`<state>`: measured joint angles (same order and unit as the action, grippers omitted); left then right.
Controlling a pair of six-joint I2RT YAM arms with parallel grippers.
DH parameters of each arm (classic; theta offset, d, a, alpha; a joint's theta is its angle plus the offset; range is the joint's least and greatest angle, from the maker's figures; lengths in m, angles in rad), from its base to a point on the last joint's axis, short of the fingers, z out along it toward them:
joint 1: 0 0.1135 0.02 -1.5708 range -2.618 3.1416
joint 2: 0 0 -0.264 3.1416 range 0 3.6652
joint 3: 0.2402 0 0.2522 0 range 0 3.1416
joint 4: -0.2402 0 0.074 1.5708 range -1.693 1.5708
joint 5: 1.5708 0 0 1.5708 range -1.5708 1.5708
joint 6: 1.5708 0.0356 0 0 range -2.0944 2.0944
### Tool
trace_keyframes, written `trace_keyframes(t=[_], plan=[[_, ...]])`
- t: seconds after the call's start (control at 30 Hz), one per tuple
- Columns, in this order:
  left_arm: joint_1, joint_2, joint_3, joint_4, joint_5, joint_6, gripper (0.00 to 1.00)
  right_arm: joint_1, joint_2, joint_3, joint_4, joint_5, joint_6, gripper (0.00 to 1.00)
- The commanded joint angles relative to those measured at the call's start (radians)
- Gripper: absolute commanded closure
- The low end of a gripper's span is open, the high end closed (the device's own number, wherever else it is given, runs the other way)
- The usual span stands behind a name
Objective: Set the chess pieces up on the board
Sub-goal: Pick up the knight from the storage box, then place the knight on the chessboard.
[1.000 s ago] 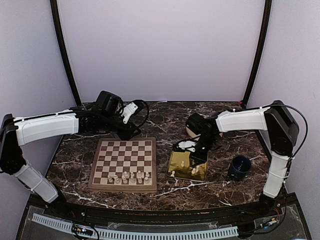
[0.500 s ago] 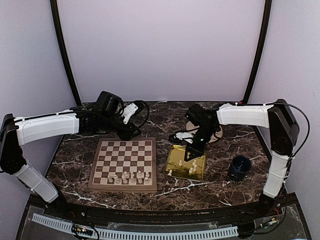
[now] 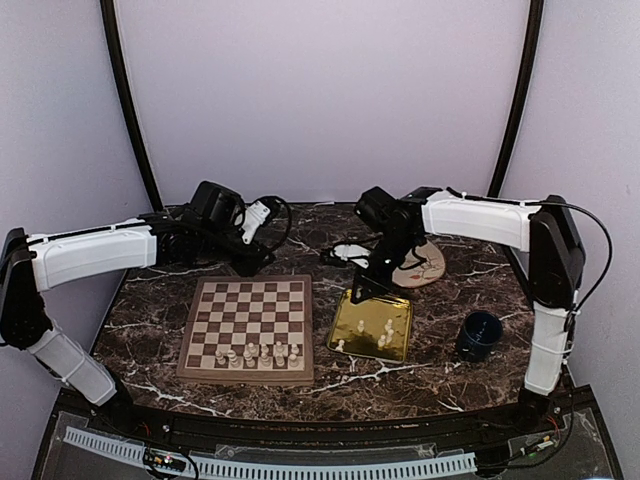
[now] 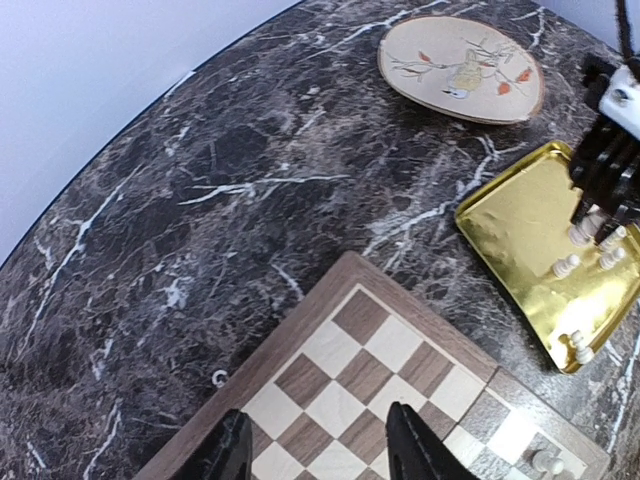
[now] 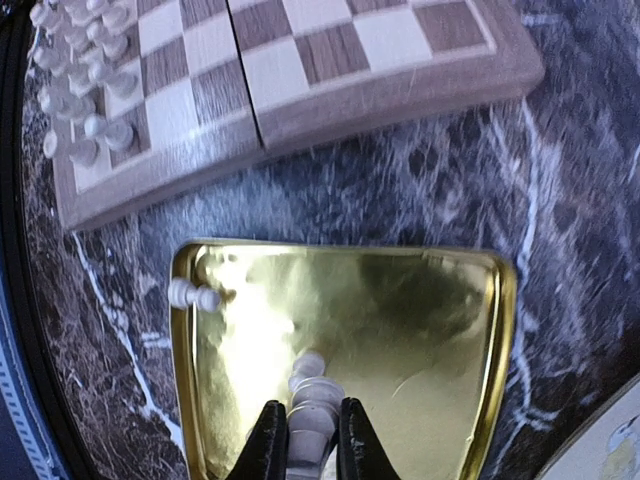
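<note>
Dark brown and light tan checks cover the brown-framed board (image 3: 247, 325); the chess pieces (image 3: 256, 353) are cream-white. The tray (image 3: 373, 327) shines gold, the cup (image 3: 479, 335) is deep blue, the plate (image 4: 460, 68) cream with orange-red leaves. The table (image 3: 440, 375) is near-black, white-veined marble. My arms (image 3: 95, 252) are white with black joints.

The top view sits high behind the 2 arm bases and looks down and forward over the whole bench (image 3: 480, 285) to the back wall. The left wrist view hangs near the board's (image 4: 370, 370) far corner. It looks across the marble toward the gold tray (image 4: 520, 230) and the plate (image 4: 460, 65), with the left tool (image 4: 315, 455) at its bottom edge. The right wrist view looks steeply down, close over the tray, the board along its top. All 3 views share the board and tray.
</note>
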<state>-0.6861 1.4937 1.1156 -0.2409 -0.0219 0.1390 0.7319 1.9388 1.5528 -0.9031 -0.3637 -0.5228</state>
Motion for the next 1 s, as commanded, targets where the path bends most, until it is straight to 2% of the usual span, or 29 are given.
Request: trace_keyframes(t=[0.0,0.27,0.4,0.73,0.97], plan=[[0.046,-0.065,0.013,-0.010,-0.130,-0.066,0.50,0.088,0.070,0.164,-0.043,0.041,0.003,0.93],[0.104,-0.121,-0.007,0.008,-0.186,-0.079,0.48,0.210,0.288,0.471,-0.137,0.093,0.026,0.92],[0.105,-0.143,-0.014,0.013,-0.195,-0.076,0.48,0.249,0.366,0.557,-0.162,0.100,0.034,0.92],[0.106,-0.168,-0.020,0.012,-0.188,-0.068,0.48,0.281,0.420,0.558,-0.158,0.102,0.038,0.90],[0.106,-0.160,-0.023,0.012,-0.182,-0.061,0.48,0.279,0.395,0.558,-0.153,0.117,0.047,0.77]])
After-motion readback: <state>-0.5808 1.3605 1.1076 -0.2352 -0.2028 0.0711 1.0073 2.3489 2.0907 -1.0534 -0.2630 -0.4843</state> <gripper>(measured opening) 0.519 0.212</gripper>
